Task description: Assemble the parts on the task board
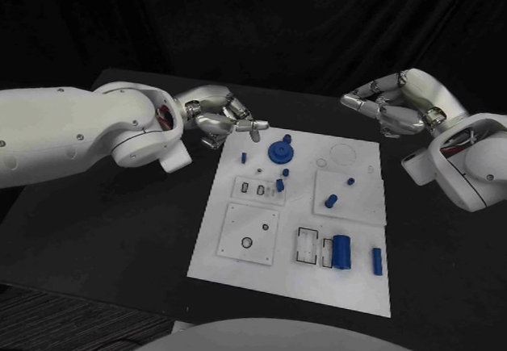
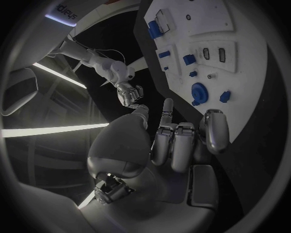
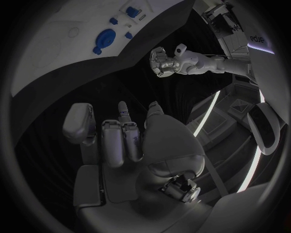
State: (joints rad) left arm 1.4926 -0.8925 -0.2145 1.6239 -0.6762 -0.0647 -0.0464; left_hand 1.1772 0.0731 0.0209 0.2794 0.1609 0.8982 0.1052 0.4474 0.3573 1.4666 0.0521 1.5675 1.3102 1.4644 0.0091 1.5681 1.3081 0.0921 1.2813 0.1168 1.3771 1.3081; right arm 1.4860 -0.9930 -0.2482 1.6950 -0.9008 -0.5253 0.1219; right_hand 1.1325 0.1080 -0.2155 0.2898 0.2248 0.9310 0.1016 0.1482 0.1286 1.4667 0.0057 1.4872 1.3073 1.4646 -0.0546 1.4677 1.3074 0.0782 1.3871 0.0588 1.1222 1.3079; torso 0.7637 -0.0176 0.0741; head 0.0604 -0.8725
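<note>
- You have the task board (image 1: 357, 280) lying in the middle of the black table (image 1: 98, 229), its long side running away from the robot.
- Your left hand (image 1: 217, 118) hovers over the table just off the board's far left corner; its fingers are curled in and, in the left wrist view (image 2: 176, 141), they hold nothing.
- Your right hand (image 1: 387, 104) hangs above the table beyond the board's far right corner, well apart from the left one; its fingers (image 3: 121, 141) are likewise bent inward with nothing between them.
- You can see a round blue part (image 1: 282, 151) standing near the board's far edge, closest to the left hand, with a small blue peg (image 1: 244, 156) just beside it.
- Two more small blue pieces (image 1: 331, 200) sit on the raised white plate right of centre.
- Nearer the robot, a blue cylinder (image 1: 342, 251) lies beside a narrow blue bar (image 1: 377, 260), the two apart.
- A square white plate with a dark ring (image 1: 246, 242) occupies the near left part of the board.
</note>
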